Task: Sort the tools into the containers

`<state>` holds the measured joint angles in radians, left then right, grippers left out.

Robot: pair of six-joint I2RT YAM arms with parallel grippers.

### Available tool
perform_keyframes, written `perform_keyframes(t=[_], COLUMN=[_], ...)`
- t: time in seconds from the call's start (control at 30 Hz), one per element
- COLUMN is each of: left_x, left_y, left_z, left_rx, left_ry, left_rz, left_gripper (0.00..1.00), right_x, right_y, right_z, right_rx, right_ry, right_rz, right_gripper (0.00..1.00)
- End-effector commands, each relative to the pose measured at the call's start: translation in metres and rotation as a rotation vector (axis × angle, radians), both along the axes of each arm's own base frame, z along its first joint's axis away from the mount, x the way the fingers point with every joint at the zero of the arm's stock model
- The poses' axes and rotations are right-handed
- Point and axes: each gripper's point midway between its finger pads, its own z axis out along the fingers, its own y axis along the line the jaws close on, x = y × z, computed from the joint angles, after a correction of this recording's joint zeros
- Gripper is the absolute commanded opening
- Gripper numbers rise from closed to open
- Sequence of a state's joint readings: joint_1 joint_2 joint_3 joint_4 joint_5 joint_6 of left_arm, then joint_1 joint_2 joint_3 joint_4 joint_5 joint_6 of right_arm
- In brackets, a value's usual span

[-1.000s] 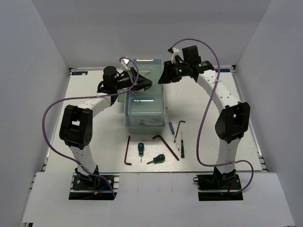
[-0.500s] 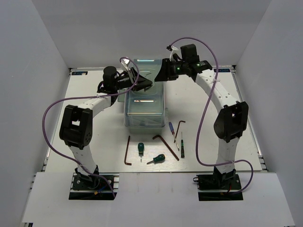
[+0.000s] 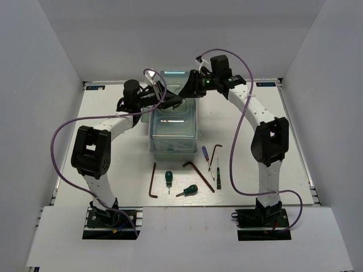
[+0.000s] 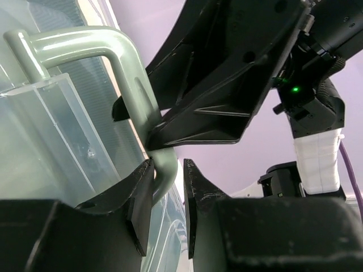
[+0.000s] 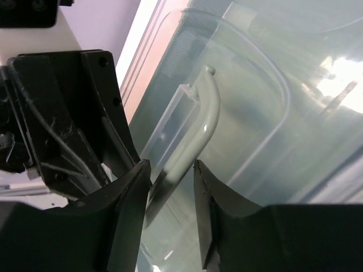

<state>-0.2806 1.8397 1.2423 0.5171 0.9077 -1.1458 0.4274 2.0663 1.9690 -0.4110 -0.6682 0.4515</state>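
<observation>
The pale green toolbox stands shut at the table's middle, its translucent lid down. My left gripper is shut on the toolbox handle, which runs between its jaws. My right gripper is open, with its jaws on either side of the same handle from the right. The tools lie in front of the box: three hex keys, two green-handled screwdrivers, a blue precision screwdriver and a thin one.
White walls close in the table on the left, right and back. Each arm's purple cable loops beside it. The two grippers sit close together over the box's far half.
My right gripper has moved left over the toolbox and now straddles the handle. The left arm, the toolbox and the tools have not moved.
</observation>
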Motion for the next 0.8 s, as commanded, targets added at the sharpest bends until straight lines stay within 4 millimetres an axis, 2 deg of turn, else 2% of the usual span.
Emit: perform_keyframes(t=[0.0, 0.07, 0.1, 0.13, 0.2, 0.27, 0.3, 0.33, 0.37, 0.4, 0.43, 0.47, 0.5, 0.53, 0.57, 0.6, 0.63, 0.67, 0.73, 0.77], left_x=[-0.026, -0.026, -0.024, -0.022, -0.016, 0.002, 0.019, 0.014, 0.025, 0.032, 0.031, 0.040, 0.039, 0.038, 0.030, 0.026, 0.022, 0.010, 0.001, -0.007], left_y=[-0.006, -0.006, -0.006, -0.007, -0.003, 0.007, 0.015, 0.022, 0.032, 0.039, 0.054, 0.068, 0.079, 0.101, 0.113, 0.121, 0.135, 0.143, 0.152, 0.156], left_z=[0.028, 0.031, 0.027, 0.030, 0.028, 0.028, 0.056, 0.041, 0.044, 0.069, 0.065, 0.063, 0.069, 0.074, 0.046, 0.036, 0.040, -0.003, -0.030, -0.054], left_rx=[-0.030, -0.032, -0.026, -0.023, 0.032, 0.150, 0.233, 0.319, 0.374, 0.406, 0.453, 0.508, 0.532, 0.568, 0.597, 0.602, 0.578, 0.604, 0.586, 0.584], left_ry=[-0.074, -0.083, -0.060, -0.068, -0.055, -0.060, -0.220, -0.117, -0.124, -0.208, -0.156, -0.143, -0.148, -0.141, -0.057, -0.031, -0.018, 0.089, 0.176, 0.214], left_rz=[-0.100, -0.100, -0.100, -0.100, -0.093, -0.008, 0.026, 0.026, 0.074, 0.099, 0.125, 0.196, 0.236, 0.322, 0.340, 0.367, 0.424, 0.428, 0.456, 0.463], left_gripper=[0.35, 0.35, 0.37, 0.44, 0.53, 0.67, 0.70, 0.72, 0.73, 0.76, 0.76, 0.77, 0.77, 0.79, 0.79, 0.79, 0.79, 0.79, 0.78, 0.78], right_x=[-0.004, -0.004, -0.004, -0.001, 0.003, 0.013, 0.017, 0.023, 0.029, 0.031, 0.036, 0.038, 0.037, 0.038, 0.039, 0.039, 0.034, 0.034, 0.028, 0.026], right_y=[0.015, 0.018, 0.019, 0.019, 0.016, 0.009, 0.007, 0.006, 0.003, 0.001, -0.002, -0.001, -0.002, -0.002, -0.002, -0.002, -0.003, -0.001, -0.001, -0.005], right_z=[-0.006, -0.009, -0.009, -0.011, -0.005, -0.003, 0.004, 0.008, 0.014, 0.018, 0.022, 0.030, 0.032, 0.040, 0.046, 0.051, 0.063, 0.072, 0.095, 0.108], right_rx=[0.028, 0.026, 0.026, 0.015, 0.015, -0.005, -0.009, -0.011, -0.009, -0.004, 0.003, 0.018, 0.017, 0.028, 0.038, 0.046, 0.073, 0.093, 0.139, 0.152], right_ry=[0.062, 0.065, 0.071, 0.064, 0.043, 0.005, -0.028, -0.049, -0.068, -0.078, -0.089, -0.110, -0.112, -0.137, -0.151, -0.171, -0.182, -0.204, -0.252, -0.279], right_rz=[0.010, 0.005, 0.000, -0.016, -0.032, -0.065, -0.070, -0.084, -0.095, -0.098, -0.105, -0.104, -0.101, -0.094, -0.088, -0.081, -0.058, -0.045, -0.006, -0.007], right_gripper=[0.42, 0.34, 0.20, 0.11, 0.00, 0.00, 0.00, 0.00, 0.00, 0.00, 0.00, 0.00, 0.00, 0.00, 0.00, 0.00, 0.00, 0.00, 0.00, 0.00])
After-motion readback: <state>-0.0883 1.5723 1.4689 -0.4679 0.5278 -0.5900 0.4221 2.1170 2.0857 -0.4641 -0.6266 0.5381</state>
